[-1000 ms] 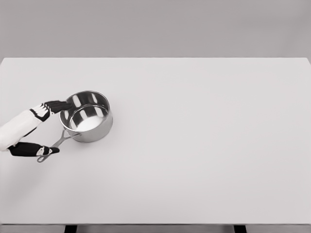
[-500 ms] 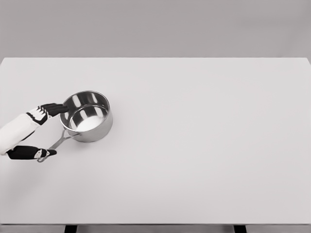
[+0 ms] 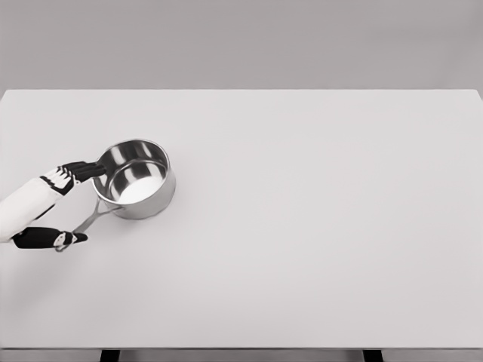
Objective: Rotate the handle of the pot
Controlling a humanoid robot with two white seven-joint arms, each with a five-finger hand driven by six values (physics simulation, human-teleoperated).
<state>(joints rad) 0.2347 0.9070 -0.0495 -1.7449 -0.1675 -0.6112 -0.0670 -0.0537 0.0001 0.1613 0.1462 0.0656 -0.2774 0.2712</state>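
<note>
**A:** So, left hand (image 3: pixel 66 202) first — what's it doing now?

**B:** Spread wide and straddling the pot's left side, not clamped on anything. Upper fingers (image 3: pixel 89 170) reach over the pot's left rim; the lower dark digit lies across the loop end of the handle (image 3: pixel 84 224). More a two-point push than a grasp, I'd say.

**B:** Right hand isn't in view at all.

**A:** Anything moved vs. a sec ago?

**B:** Yes, a bit. Handle tip has slid left and slightly up; the lower digit went w/ it. Pot body barely shifted, maybe a touch up-left. Over the last half sec the change is v. small, nearly nil.

**A:** Meaning for the task?

**B:** Handle is swinging clockwise as seen from above, pivoting roughly about the pot body while the upper fingers brace it. Rotation has begun but looks only partly done, imo; handle points lower-left toward the robot's left side.

**A:** And where's the pot overall?

**B:** Left part of the tabletop, upright, open side up, well clear of the edges. Slowing could mean the arm is near its reach limit, or the push is just ending. Can't tell which.
</note>
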